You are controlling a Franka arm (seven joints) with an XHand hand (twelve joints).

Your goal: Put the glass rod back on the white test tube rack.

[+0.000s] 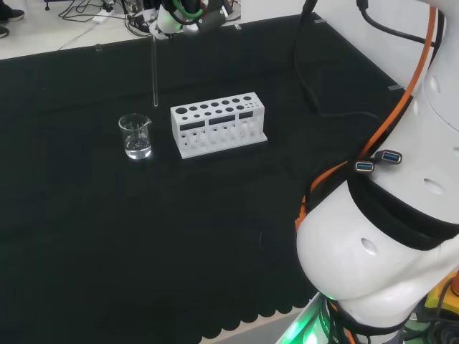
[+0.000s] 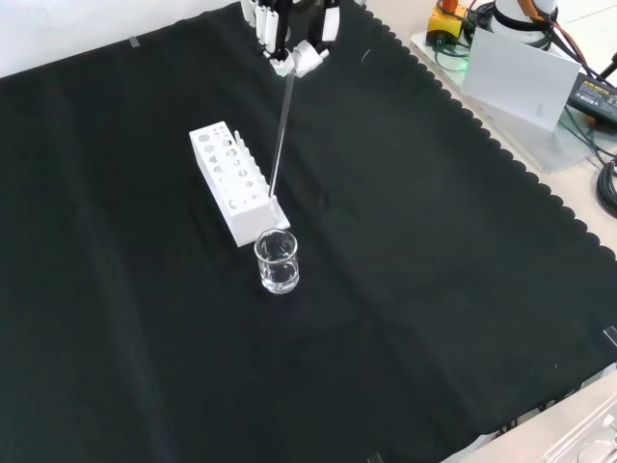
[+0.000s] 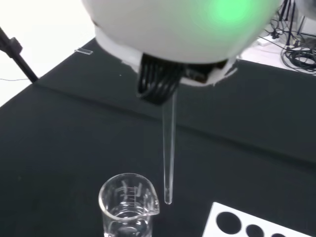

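The hand (image 2: 294, 43) hangs high over the cloth, its fingers curled round the top of a clear glass rod (image 2: 281, 130). The rod (image 1: 154, 68) points straight down, its lower tip in the air between the beaker and the rack. In the wrist view the rod (image 3: 169, 148) ends just beside the beaker's rim and short of the rack's corner (image 3: 247, 224). The white test tube rack (image 1: 217, 123) stands on the cloth with rows of round holes on top; in the front view the rack (image 2: 234, 179) lies left of the rod.
A small glass beaker (image 1: 135, 136) with a little clear liquid stands left of the rack in the head view; in the front view the beaker (image 2: 276, 261) is nearer than the rack. The arm's white links (image 1: 387, 215) fill the head view's right.
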